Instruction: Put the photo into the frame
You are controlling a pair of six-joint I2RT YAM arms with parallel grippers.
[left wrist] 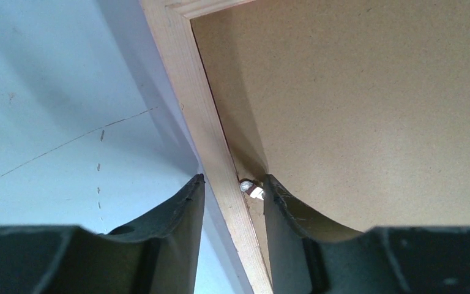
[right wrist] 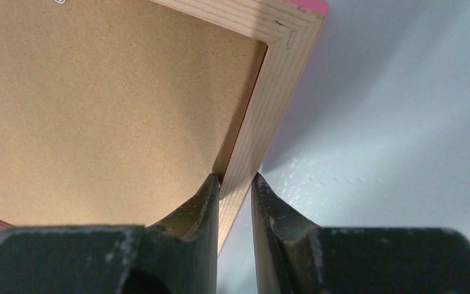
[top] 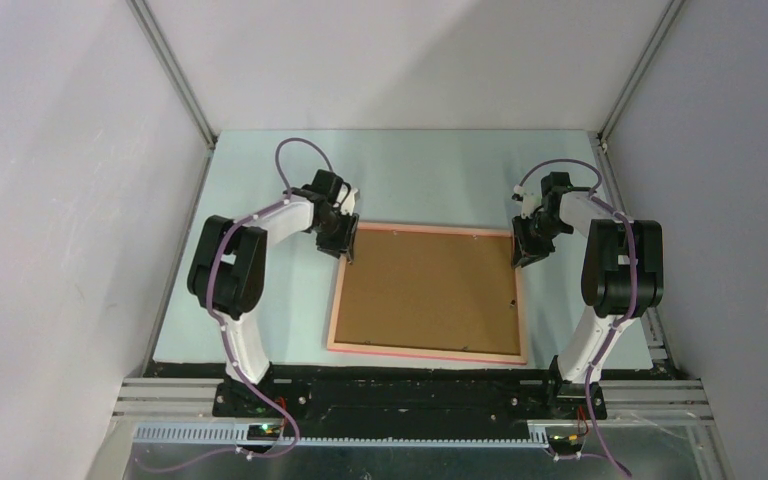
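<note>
The frame (top: 422, 353) lies face down in the middle of the table, with its pale wood back and pink outer edge showing. A plain brown backing board (top: 425, 290) fills it. The photo is not in view. My left gripper (top: 344, 246) is at the frame's far left corner. In the left wrist view the gripper (left wrist: 232, 180) is open, and its jaws straddle the left rail (left wrist: 205, 122) with a gap on each side. A small metal tab (left wrist: 251, 188) sits by the inner finger. My right gripper (top: 523, 252) is at the far right corner. In the right wrist view the gripper (right wrist: 235, 177) pinches the right rail (right wrist: 263, 104).
The pale blue table mat (top: 260, 320) surrounds the frame. Grey enclosure walls and aluminium posts (top: 175, 75) stand at the left, right and back. Black arm bases and a rail run along the near edge (top: 410, 395).
</note>
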